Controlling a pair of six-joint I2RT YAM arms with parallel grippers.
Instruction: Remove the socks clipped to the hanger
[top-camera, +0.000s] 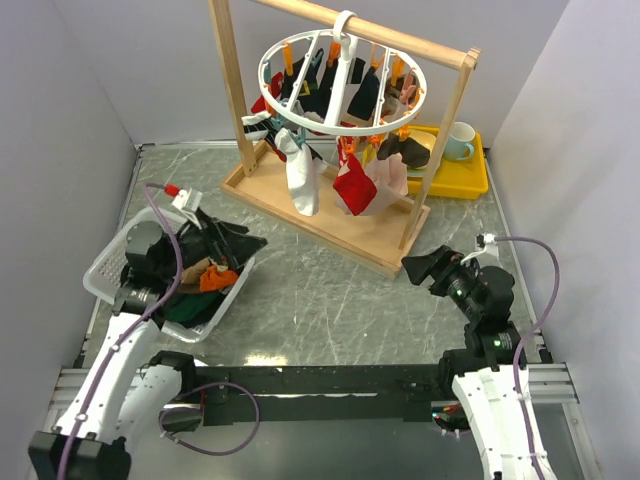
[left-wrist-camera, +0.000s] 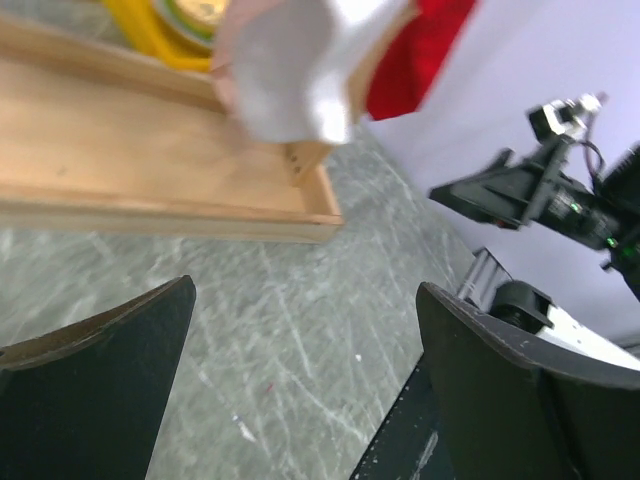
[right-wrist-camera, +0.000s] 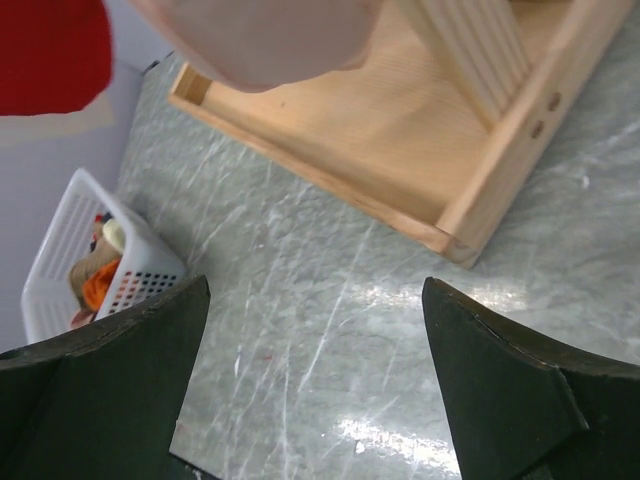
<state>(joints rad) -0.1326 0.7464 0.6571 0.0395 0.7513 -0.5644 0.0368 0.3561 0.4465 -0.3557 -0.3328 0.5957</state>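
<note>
The white round hanger (top-camera: 342, 85) hangs by its hook from the wooden rack's top bar. Several socks are clipped under it, among them a white sock (top-camera: 300, 180), a red sock (top-camera: 353, 190), a pale pink sock (top-camera: 388, 178) and black ones. My left gripper (top-camera: 240, 240) is open and empty over the basket, pointing at the rack; in its wrist view (left-wrist-camera: 305, 370) the white sock (left-wrist-camera: 290, 70) and red sock (left-wrist-camera: 420, 50) hang ahead. My right gripper (top-camera: 415, 265) is open and empty near the rack's front right corner; its wrist view (right-wrist-camera: 315, 370) shows the pink sock (right-wrist-camera: 270, 35) above.
A white basket (top-camera: 110, 265) at the left holds several socks, also seen in the right wrist view (right-wrist-camera: 90, 260). The wooden rack base (top-camera: 320, 215) stands mid-table. A yellow tray (top-camera: 465, 178) with a mug (top-camera: 458, 140) sits behind it at the right.
</note>
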